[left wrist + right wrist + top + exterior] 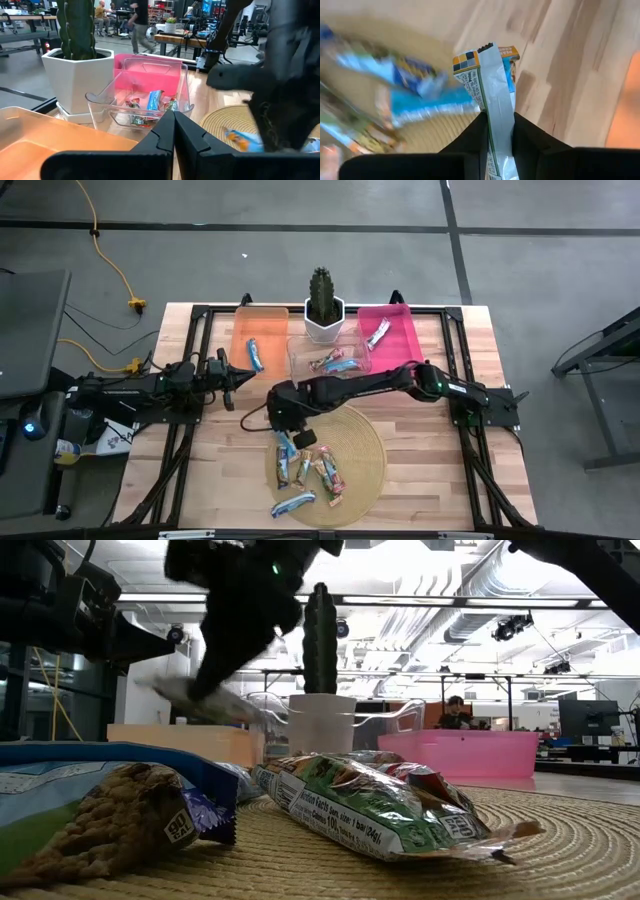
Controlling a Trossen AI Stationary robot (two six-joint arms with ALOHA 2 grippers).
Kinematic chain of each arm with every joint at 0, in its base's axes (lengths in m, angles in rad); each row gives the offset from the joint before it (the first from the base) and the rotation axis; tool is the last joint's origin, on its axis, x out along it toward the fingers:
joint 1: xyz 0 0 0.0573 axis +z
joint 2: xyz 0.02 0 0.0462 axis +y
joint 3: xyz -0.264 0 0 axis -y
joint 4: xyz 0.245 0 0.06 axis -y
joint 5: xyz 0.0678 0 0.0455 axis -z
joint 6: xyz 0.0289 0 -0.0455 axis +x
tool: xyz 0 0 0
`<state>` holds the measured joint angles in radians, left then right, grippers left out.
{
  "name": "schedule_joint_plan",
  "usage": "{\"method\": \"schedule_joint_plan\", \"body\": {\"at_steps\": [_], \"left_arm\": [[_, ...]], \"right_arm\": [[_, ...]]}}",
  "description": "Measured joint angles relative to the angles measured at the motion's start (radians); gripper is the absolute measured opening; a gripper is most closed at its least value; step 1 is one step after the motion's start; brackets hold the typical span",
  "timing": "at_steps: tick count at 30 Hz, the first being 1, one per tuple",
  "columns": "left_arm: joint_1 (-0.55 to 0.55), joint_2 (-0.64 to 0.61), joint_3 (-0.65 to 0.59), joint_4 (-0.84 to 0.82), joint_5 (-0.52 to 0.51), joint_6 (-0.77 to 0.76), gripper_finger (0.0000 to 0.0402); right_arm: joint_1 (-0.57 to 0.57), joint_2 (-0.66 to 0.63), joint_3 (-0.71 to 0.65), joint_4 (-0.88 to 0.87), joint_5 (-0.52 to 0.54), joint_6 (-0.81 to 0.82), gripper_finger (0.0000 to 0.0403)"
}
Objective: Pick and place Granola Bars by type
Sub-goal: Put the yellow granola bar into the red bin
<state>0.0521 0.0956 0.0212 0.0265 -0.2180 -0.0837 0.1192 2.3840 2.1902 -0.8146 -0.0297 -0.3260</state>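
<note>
Right tool [499, 122] clamps one silver granola bar [492, 95]; left tool [174, 131] clenched empty beside three bins [260, 330].

Grey floor [540, 290] crossed by dark seams, a yellow cable [112, 265], ceiling ducts [470, 590] overhead.

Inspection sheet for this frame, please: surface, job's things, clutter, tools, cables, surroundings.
Surface: wooden table with a round woven mat.
Job's things: granola bars heaped on the mat; others in the orange bin, clear bin and pink bin.
Clutter: potted cactus.
Tools: right tool shut on a blue-and-silver bar above the mat's edge; left tool shut, empty, by the orange bin.
Cables: yellow cord on the floor.
Surroundings: people at desks behind.
</note>
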Motion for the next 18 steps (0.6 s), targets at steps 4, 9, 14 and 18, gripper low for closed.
{"method": "schedule_joint_plan", "body": {"at_steps": [4,9,14,18], "left_arm": [[0.000,0.000,0.000,0.000,0.000,0.000,0.0001],[0.000,0.000,0.000,0.000,0.000,0.000,0.0001],[0.000,0.000,0.000,0.000,0.000,0.000,0.0001],[0.000,0.000,0.000,0.000,0.000,0.000,0.0001]], "right_arm": [[-0.007,0.000,0.078,0.000,-0.092,0.075,0.0057],[-0.015,-0.011,0.166,0.027,-0.225,0.175,0.0057],[-0.022,-0.083,0.126,0.201,-0.368,0.307,0.0057],[-0.031,-0.130,0.126,0.366,-0.478,0.389,0.0057]]}}
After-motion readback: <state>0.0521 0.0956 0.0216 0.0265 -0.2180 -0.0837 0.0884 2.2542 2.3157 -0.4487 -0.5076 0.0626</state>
